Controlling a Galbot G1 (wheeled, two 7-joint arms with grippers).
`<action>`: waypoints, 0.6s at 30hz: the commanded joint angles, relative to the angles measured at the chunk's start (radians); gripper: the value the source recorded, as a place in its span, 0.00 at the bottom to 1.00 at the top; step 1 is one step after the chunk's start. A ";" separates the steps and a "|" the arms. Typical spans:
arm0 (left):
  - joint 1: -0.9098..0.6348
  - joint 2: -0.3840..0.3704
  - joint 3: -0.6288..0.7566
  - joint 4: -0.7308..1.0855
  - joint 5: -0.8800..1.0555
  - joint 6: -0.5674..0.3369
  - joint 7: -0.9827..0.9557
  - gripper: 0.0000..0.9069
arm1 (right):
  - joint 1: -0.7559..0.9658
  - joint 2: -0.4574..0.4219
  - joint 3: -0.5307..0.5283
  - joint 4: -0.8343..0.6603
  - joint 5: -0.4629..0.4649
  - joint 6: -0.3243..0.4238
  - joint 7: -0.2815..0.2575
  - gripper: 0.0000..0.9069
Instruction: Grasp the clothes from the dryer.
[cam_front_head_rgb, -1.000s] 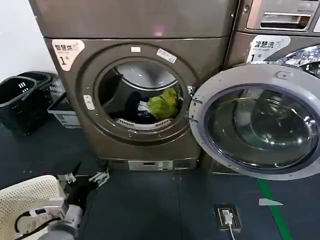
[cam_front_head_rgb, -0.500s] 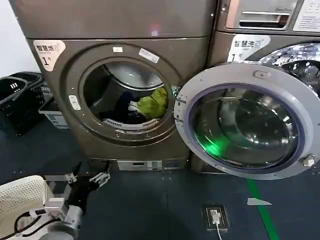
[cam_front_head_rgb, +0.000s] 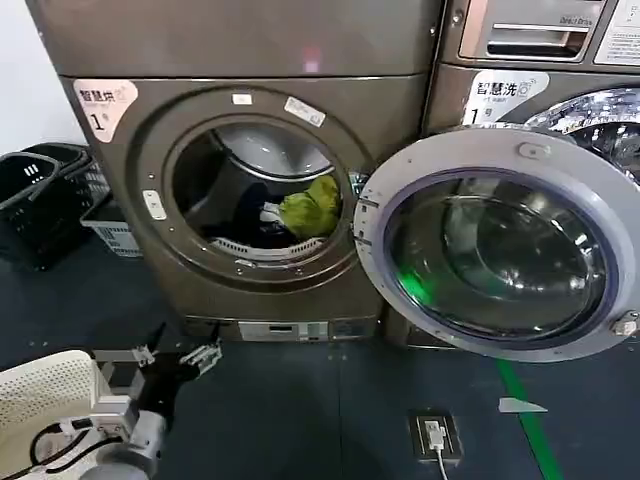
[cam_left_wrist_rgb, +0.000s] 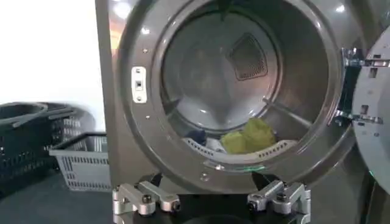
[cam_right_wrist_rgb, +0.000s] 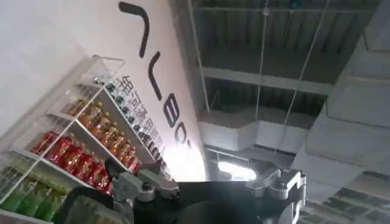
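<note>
1. The clothes (cam_front_head_rgb: 300, 212) lie in a small pile at the bottom of the drum, inside the dryer (cam_front_head_rgb: 250, 190). A green piece sits on top, with white and dark pieces beside it.
2. The round dryer door (cam_front_head_rgb: 500, 245) hangs wide open to the right of the opening.
3. The left gripper (cam_front_head_rgb: 175, 355) is low, near the floor, in front of the dryer and well apart from the clothes. Its fingers (cam_left_wrist_rgb: 146, 199) are spread wide and hold nothing.
4. The right gripper (cam_right_wrist_rgb: 207, 185) points up at a ceiling. Its fingers are spread wide and empty too.
5. Dark baskets (cam_front_head_rgb: 40, 195) stand left of the dryer.
</note>
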 joint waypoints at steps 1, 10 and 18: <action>0.003 0.000 0.000 -0.002 0.002 -0.001 0.001 1.00 | 0.001 -0.001 0.000 0.000 0.019 0.003 0.002 1.00; 0.004 -0.002 0.000 -0.004 0.001 -0.001 0.002 1.00 | 0.004 -0.002 0.000 -0.005 0.018 0.010 -0.001 1.00; 0.004 0.000 0.000 -0.005 0.001 -0.001 0.003 1.00 | 0.004 0.002 -0.002 -0.003 0.018 0.014 -0.006 1.00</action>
